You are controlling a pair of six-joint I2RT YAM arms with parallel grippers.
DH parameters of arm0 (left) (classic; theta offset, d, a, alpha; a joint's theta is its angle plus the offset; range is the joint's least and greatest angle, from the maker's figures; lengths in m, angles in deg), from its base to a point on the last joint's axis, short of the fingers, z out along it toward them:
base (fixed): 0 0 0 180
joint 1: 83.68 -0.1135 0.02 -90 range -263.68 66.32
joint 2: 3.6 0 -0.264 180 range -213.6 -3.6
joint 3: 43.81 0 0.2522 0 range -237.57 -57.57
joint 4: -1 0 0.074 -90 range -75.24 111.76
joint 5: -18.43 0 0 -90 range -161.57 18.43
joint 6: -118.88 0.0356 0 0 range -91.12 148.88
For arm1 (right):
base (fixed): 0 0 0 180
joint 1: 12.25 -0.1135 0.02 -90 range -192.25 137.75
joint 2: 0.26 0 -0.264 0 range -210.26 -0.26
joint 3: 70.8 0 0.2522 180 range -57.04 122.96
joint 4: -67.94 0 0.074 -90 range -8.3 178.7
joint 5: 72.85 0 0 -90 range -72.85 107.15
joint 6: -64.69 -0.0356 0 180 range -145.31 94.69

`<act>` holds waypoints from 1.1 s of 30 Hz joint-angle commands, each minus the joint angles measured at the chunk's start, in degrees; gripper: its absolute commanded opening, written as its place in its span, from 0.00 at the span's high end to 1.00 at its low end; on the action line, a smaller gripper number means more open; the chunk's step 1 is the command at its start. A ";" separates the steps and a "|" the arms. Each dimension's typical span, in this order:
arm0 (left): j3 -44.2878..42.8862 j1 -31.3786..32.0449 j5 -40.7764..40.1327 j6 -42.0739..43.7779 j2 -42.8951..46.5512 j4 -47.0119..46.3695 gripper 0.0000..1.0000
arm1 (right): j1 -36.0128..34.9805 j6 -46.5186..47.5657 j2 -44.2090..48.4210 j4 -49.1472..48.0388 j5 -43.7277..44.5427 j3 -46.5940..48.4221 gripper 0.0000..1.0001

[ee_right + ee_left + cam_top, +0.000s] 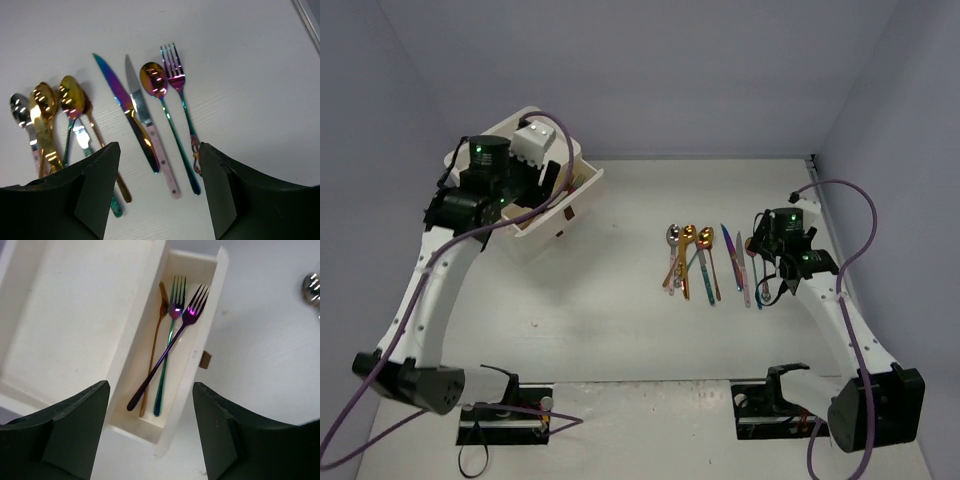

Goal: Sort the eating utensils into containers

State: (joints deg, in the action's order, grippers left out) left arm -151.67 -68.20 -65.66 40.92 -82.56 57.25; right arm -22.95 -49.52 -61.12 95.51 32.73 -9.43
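The white cabinet (512,128) stands at the back left with one drawer (582,185) pulled open. My left gripper (548,185) hovers over it, open and empty. In the left wrist view (150,386) the drawer (210,305) holds a purple fork (172,342), a teal fork (167,355) and a copper fork (155,347). The other utensils (705,260) lie in a row at centre right. My right gripper (775,288) is open above them (159,146), over a rainbow knife (125,105), a pink-handled knife (150,130), a rainbow spoon (154,79) and a rainbow fork (175,75).
Gold spoons (42,100) and a silver spoon (19,107) overlap at the left end of the row. The drawer's brown handle (205,360) sticks out toward the table. Grey walls close the back and sides. The arm bases (505,405) sit at the near edge.
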 commanded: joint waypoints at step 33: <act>43.56 0.95 8.59 -21.88 40.58 -14.22 0.22 | 15.88 6.52 -34.85 -16.21 -10.96 2.07 0.79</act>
State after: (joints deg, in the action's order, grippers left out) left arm -106.43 -67.34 -59.25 20.95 -41.47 47.63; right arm -7.04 -42.56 -94.58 80.26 19.83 -9.08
